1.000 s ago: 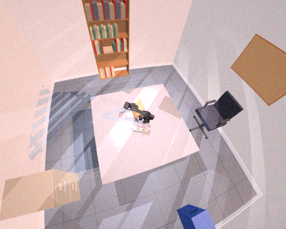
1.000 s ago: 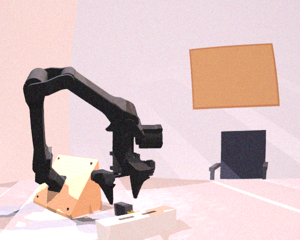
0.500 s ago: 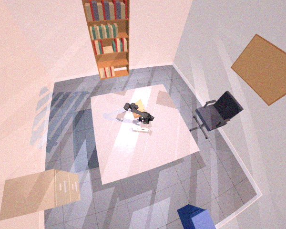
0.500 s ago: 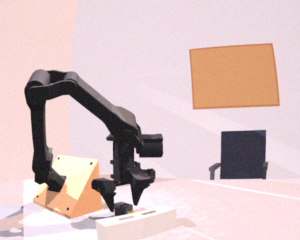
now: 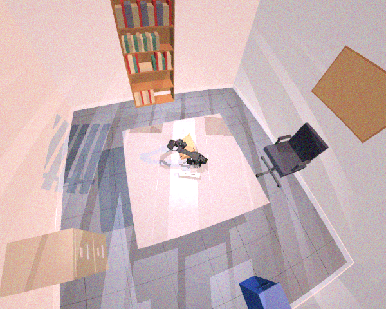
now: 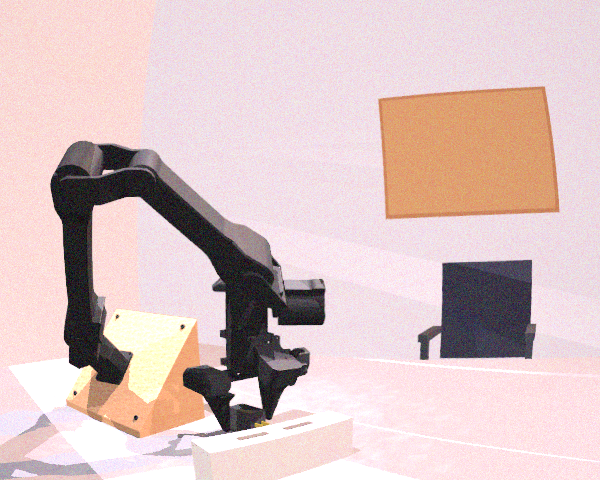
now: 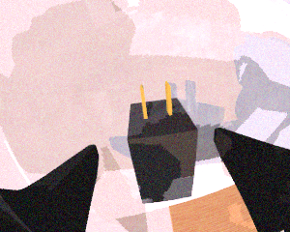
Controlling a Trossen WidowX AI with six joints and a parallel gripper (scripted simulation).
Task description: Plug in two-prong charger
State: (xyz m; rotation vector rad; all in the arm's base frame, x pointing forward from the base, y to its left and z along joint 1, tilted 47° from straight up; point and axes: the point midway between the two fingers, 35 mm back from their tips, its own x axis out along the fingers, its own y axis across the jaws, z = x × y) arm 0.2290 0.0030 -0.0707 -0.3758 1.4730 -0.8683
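Observation:
The black charger (image 6: 242, 413) (image 7: 161, 157) lies on the table, its two yellow prongs (image 6: 261, 423) (image 7: 168, 99) pointing sideways, level with the table. My gripper (image 6: 248, 424) (image 7: 157, 143) is open and low over the table, with one finger on each side of the charger. In the wrist view a gap shows between the charger and each finger. The white power strip (image 5: 190, 176) (image 6: 285, 449) lies close by, on the prong side, with two dark slots in its top. The strip is out of the wrist view. The charger cannot be made out in the top view.
An orange-tan wedge-shaped block (image 5: 188, 138) (image 6: 160, 351) (image 7: 208, 210) stands by the arm's base, behind the gripper. An office chair (image 5: 283, 158) (image 6: 486, 310), a bookcase (image 5: 148, 47), a cabinet (image 5: 47, 255) and a blue bin (image 5: 269, 295) stand away from the arm.

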